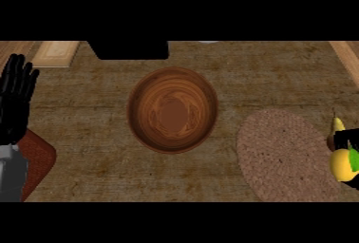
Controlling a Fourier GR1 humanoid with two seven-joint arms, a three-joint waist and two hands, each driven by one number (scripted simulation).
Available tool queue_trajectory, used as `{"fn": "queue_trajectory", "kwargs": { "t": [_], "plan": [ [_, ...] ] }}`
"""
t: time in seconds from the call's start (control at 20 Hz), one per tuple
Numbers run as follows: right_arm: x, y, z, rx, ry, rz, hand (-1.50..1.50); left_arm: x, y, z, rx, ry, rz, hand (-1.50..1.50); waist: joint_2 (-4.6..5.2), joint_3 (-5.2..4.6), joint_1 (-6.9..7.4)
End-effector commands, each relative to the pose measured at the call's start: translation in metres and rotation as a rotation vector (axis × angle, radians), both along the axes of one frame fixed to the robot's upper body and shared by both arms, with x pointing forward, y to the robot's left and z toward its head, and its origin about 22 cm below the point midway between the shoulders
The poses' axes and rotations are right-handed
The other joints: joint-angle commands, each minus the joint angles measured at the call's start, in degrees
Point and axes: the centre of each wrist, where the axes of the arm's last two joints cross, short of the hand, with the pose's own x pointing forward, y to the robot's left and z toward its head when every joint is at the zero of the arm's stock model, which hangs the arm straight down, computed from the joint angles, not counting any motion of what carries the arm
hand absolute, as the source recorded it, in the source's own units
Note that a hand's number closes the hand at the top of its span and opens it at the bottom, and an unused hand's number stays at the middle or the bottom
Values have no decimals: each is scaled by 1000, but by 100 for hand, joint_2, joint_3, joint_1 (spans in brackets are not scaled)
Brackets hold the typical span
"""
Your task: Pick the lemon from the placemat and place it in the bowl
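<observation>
Right hand (345, 139), at the right edge and mostly cut off, appears curled over the lemon (341, 163); lemon sits at the right rim of the round woven placemat (284, 156). Judged light, stiff, smooth-skinned and prone to roll, so best grasped across its middle. Wooden bowl (172, 110) lies left, mid-desk. Left hand (17, 99) rests open, fingers up, far left
</observation>
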Motion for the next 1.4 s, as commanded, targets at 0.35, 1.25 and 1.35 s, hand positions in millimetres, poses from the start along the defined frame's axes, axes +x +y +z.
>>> {"fn": "queue_trajectory", "kwargs": {
  "t": [0.35,1.25,1.35],
  "plan": [
    [-13,-38,100,0,-275,-272,150,6,-2,12,5,8,0,0,-13,25,-29],
    [-17,92,236,528,-414,66,150,5,1,3,14,-7,3,0,-30,11,25],
    [-13,116,240,552,-378,83,150,15,-11,-6,9,7,4,0,-21,9,-9]
  ]
}}
